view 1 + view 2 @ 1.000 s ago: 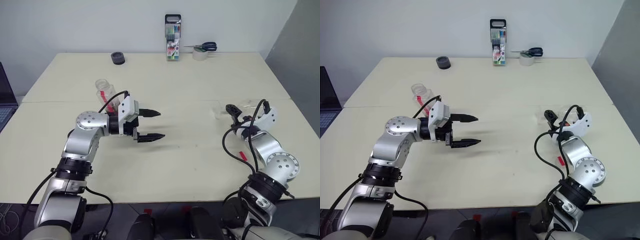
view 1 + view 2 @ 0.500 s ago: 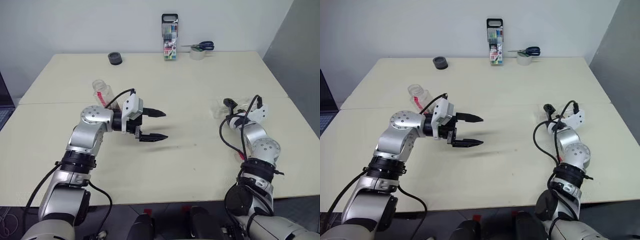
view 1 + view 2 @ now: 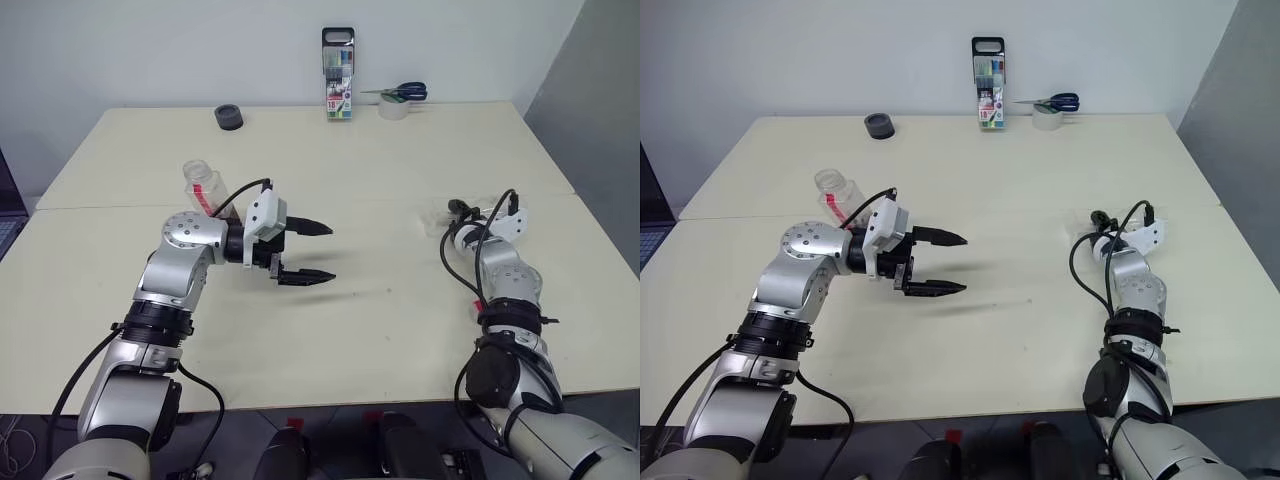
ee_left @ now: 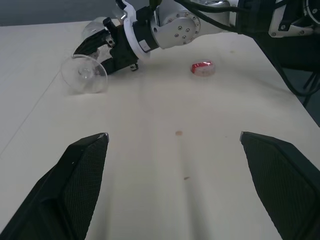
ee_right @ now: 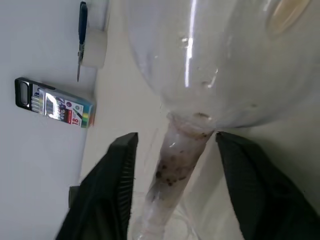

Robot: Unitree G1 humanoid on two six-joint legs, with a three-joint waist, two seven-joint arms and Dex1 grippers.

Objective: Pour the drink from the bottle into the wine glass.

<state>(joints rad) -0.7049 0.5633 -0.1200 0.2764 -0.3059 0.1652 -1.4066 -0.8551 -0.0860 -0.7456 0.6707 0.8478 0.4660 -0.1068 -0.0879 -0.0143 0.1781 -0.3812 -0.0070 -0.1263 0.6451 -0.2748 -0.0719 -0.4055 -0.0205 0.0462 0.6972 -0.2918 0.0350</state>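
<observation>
The wine glass [image 4: 85, 77] lies on its side on the right part of the table, its round foot turned toward my left arm. My right gripper [image 5: 176, 137] straddles its stem [image 5: 177, 155], with a narrow gap between each finger and the stem. The bottle [image 3: 203, 184], clear with a red label stripe and no cap, stands behind my left forearm; I cannot make out the drink in it. A red cap [image 4: 202, 68] lies on the table beside my right arm. My left gripper [image 3: 325, 252] hovers open and empty over the table's middle, pointing toward the glass.
At the table's far edge stand a marker pack [image 3: 340, 88], a tape roll [image 3: 398, 108] with scissors [image 3: 405, 93] on it, and a black round object [image 3: 229, 117]. A laptop's corner [image 3: 8, 215] shows at the far left. A seam crosses the table.
My right arm has reached forward to the lying glass and its fingers have narrowed around the stem. The left arm has moved slightly; the camera has shifted a little.
</observation>
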